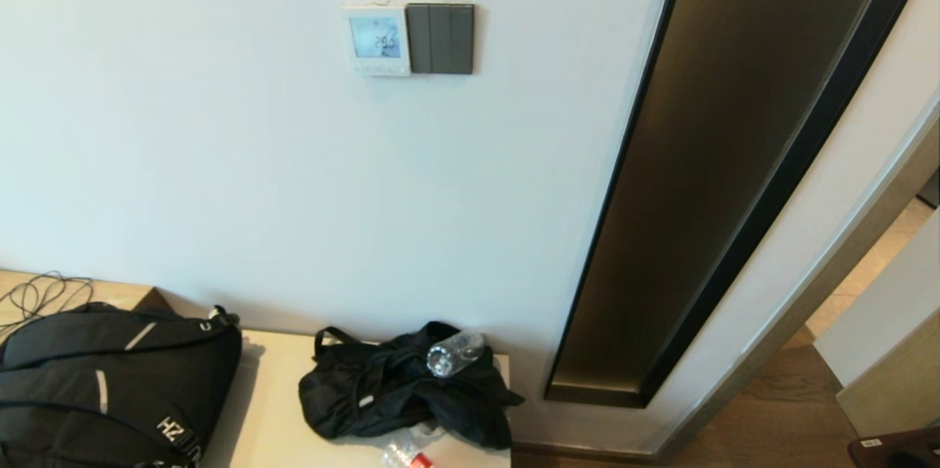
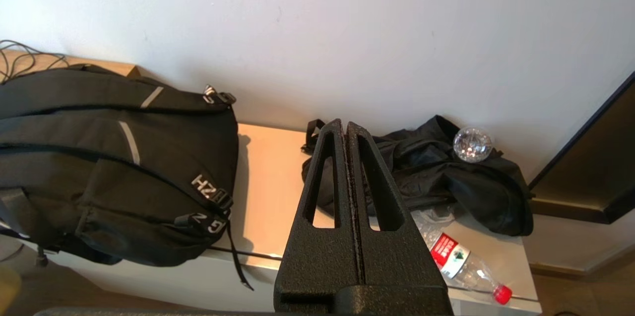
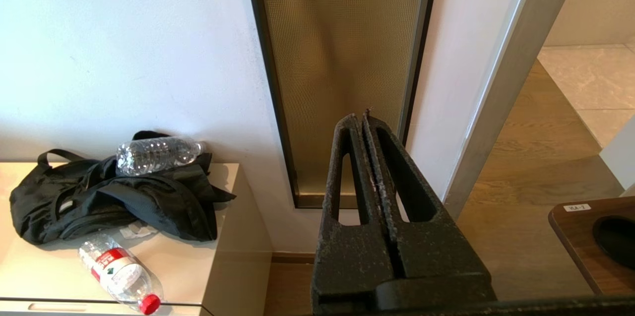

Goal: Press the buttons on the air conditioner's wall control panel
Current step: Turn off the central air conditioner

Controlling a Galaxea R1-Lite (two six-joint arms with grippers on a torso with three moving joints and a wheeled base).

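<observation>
The white air conditioner control panel [image 1: 376,40] hangs high on the wall, with a lit blue screen and a row of small buttons under it. A dark grey switch plate [image 1: 440,38] sits right beside it. Neither gripper shows in the head view. My left gripper [image 2: 346,125] is shut and empty, low over the cabinet, pointing at the wall. My right gripper [image 3: 360,116] is shut and empty, low before the bronze glass strip. The panel is out of both wrist views.
A low beige cabinet [image 1: 275,394] stands against the wall with a black backpack [image 1: 103,387], a crumpled black bag [image 1: 400,391] and two plastic bottles [image 1: 454,353] on it. A tall dark glass strip [image 1: 727,159] runs right of the panel. A doorway opens at far right.
</observation>
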